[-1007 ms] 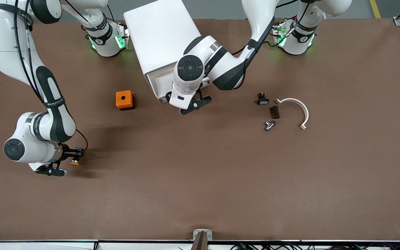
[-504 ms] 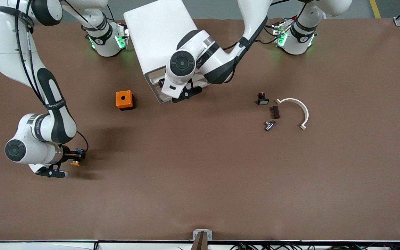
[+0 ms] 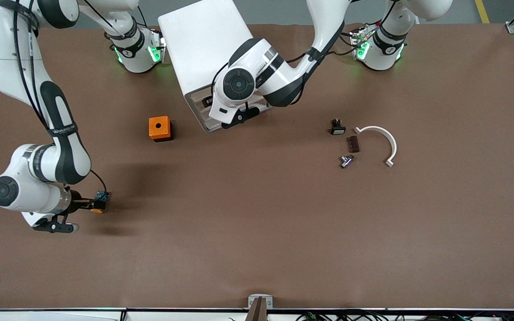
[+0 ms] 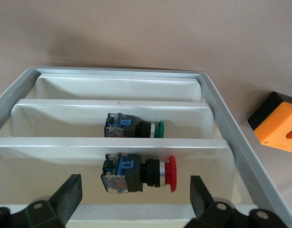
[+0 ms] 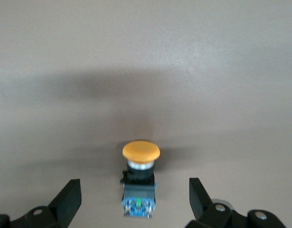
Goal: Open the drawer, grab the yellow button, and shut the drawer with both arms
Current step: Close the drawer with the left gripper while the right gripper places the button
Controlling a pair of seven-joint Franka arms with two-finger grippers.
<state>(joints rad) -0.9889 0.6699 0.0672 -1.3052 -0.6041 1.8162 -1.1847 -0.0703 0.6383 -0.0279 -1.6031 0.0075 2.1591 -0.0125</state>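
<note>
- While the right arm bends low over the bench (image 3: 257, 232) toward its own end, its elbow folds down and its wrist is turned down, so the right end effector (image 3: 91, 206) points almost straight down at the bench top.
- In the right wrist view the right end effector (image 5: 135, 199) has its fingers (image 5: 70, 197) spread wide, one to each side of the button (image 5: 139, 183), with clear gaps and no contact.
- The button (image 3: 98, 204) lies on its side on the bench, orange cap away from the wrist and blue-black body toward it, nearer to the front camera than the orange cube (image 3: 159, 128) and well apart from the cabinet (image 3: 208, 49).
- The left arm reaches from its base across to the cabinet, forearm sloping down and wrist turned toward the cabinet's front.
- The left end effector (image 3: 221, 113) sits at the cabinet's front, close against the drawers.
- In the left wrist view the left end effector (image 4: 136, 197) is wide open, its fingers (image 4: 70, 194) framing white drawer fronts.
- Which of these is the top drawer I cannot tell; two lower trays show, one holding a red-capped button (image 4: 139, 172), one a green-capped button (image 4: 135, 129).
- A black-and-white switch (image 3: 337, 127), a dark block (image 3: 352, 144), a metal fitting (image 3: 346, 160) and a white curved piece (image 3: 391, 138) lie toward the left arm's end, well apart from the cabinet.
</note>
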